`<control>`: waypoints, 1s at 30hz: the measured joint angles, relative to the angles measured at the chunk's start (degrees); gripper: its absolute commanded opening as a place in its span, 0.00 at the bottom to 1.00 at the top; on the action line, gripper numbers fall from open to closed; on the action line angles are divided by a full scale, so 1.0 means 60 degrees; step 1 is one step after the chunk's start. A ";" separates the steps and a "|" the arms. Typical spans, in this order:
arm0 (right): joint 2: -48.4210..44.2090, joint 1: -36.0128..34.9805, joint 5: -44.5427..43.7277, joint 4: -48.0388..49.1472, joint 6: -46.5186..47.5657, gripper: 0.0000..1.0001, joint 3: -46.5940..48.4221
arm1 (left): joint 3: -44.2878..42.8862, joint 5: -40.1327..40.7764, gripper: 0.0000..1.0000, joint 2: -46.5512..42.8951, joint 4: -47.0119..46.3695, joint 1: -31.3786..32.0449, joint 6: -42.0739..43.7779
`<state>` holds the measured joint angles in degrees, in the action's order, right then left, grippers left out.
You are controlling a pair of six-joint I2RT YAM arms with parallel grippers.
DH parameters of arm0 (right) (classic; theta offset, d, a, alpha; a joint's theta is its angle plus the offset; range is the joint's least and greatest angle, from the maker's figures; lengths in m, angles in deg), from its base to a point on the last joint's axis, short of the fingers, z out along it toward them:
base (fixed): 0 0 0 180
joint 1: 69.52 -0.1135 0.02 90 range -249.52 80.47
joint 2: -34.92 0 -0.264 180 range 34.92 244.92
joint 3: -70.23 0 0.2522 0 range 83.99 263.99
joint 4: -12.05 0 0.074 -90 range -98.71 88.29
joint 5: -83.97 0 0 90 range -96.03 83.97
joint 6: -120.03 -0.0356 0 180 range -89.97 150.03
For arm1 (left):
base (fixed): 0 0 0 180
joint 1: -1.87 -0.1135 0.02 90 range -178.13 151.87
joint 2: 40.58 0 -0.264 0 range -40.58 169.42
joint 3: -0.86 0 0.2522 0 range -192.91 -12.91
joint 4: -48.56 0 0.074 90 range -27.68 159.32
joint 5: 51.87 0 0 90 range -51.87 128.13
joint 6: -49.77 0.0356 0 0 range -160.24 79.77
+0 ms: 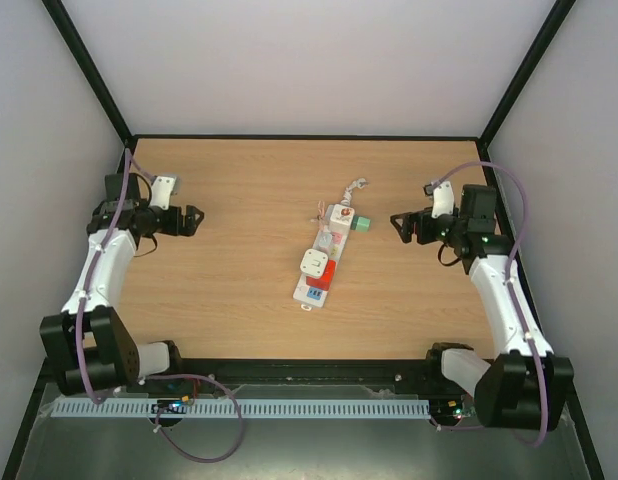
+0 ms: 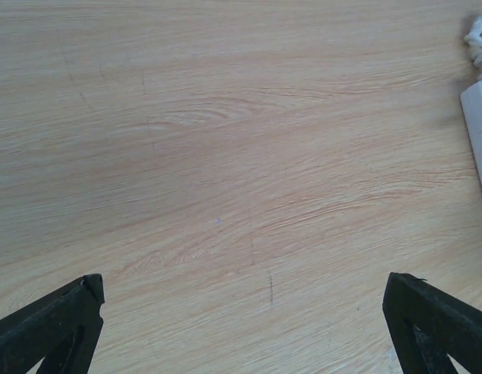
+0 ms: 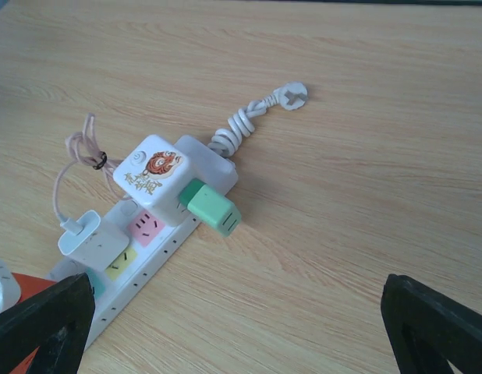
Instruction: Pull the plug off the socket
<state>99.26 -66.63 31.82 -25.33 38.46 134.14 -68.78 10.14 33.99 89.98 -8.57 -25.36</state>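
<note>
The socket, a long white power strip (image 1: 317,265) with coloured squares, lies diagonally at mid-table. In the right wrist view the strip (image 3: 159,257) carries a white cube adapter (image 3: 151,178) with a tiger logo and a green plug (image 3: 214,208) in the cube's side. A small white charger (image 3: 89,238) with a pink cable is plugged beside a pink square (image 3: 146,226). My right gripper (image 1: 397,225) is open, right of the strip and apart from it. My left gripper (image 1: 194,220) is open, far to the left. In the left wrist view only the strip's edge (image 2: 479,132) shows.
A larger white plug (image 1: 314,262) and a red one (image 1: 327,276) sit lower on the strip. The strip's coiled white cord (image 3: 241,125) ends in a loose plug (image 3: 292,95) on the wooden table (image 1: 229,270). Black frame posts and white walls surround the table.
</note>
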 measured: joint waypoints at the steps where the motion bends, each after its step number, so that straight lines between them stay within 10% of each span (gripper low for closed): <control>1: -0.0244 -0.0007 -0.0033 -0.0051 0.0015 0.98 -0.0066 | 0.0058 0.0018 1.00 -0.0146 -0.0051 -0.0033 -0.0073; 30: -0.0284 -0.1537 0.1188 -0.2062 0.3745 0.98 -0.1020 | 0.1053 -0.0007 1.00 -0.0601 0.0393 0.4433 0.0630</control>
<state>97.55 -75.85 38.94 -37.70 60.92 128.02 -62.47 10.10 30.38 92.34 18.03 -21.58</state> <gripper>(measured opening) 0.984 0.997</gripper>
